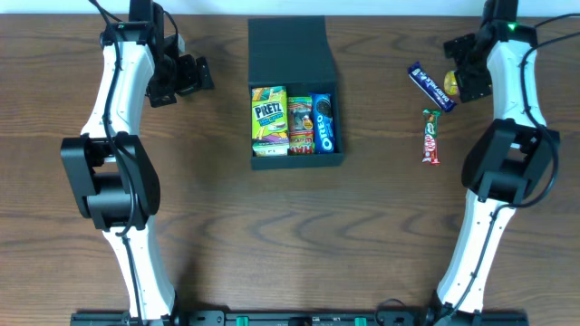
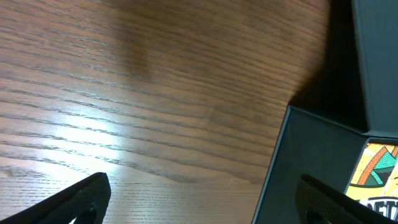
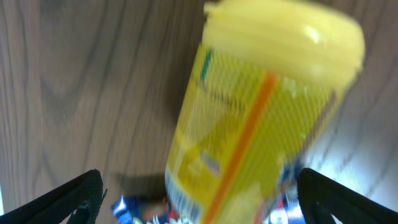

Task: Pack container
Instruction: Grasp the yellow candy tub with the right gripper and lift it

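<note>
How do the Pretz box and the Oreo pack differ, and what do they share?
The Pretz box is yellow-green; the Oreo pack is blue. The Pretz box lies by the container's left wall, the Oreo pack by its right. The Pretz box looks wider than the Oreo pack. Both lie flat inside the container.

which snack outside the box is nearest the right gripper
The yellow lidded tube, right under the right gripper; the blue bar and red KitKat lie farther off.
</note>
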Controlling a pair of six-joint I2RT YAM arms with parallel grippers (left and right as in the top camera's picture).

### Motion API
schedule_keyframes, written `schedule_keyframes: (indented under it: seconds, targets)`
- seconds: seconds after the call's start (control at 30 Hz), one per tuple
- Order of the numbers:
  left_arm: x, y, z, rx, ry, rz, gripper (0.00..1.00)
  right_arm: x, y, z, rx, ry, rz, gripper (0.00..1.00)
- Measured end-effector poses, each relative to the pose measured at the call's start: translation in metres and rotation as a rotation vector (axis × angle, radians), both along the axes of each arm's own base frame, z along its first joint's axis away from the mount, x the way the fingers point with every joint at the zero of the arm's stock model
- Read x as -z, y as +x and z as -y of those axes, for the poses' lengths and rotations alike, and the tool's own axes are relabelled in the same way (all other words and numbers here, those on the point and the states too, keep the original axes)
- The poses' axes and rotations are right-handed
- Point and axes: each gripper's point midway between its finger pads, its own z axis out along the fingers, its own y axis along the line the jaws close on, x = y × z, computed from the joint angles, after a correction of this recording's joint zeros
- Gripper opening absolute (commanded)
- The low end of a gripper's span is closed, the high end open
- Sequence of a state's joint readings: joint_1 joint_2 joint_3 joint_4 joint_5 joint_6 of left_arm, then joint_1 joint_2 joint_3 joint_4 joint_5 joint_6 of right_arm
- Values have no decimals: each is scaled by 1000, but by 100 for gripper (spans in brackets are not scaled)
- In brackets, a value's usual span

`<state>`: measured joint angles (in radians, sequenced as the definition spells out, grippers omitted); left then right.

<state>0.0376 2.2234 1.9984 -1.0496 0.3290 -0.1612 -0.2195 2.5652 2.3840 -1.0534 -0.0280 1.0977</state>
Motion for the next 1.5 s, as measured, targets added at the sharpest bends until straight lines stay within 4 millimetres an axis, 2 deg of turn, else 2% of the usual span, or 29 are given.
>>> schedule_keyframes:
  seconds: [0.27,0.4,0.6,0.7,0.83,1.13,1.2,1.33,1.43,1.5]
  targets:
    - [0,-1,1,-10,-8,-8,95,6,2,19,7,-15,13,95]
    - [0,-1,1,-19,-10,-10,96,5,4,20,5,-18,23,94]
    - [0,-1,1,-20,-10,-10,95,21,2,18,1,-3,-2,91]
    - [0,-1,1,-20,-10,-10,95,23,1,18,-3,-1,-5,85]
    - [0,1,1,-20,-9,-1,95,23,1,19,1,1,-4,69]
    - [-1,2,1,-20,-9,4,95,22,1,22,5,7,-1,47]
    - [-1,2,1,-20,-9,5,95,22,1,22,2,6,-1,39]
    - [-1,2,1,-20,-9,5,95,21,2,20,-30,8,3,32]
    - [-1,2,1,-20,-9,5,95,11,6,19,-91,-5,18,30]
    - [-1,2,1,-20,-9,4,95,-10,18,20,-164,-39,70,29]
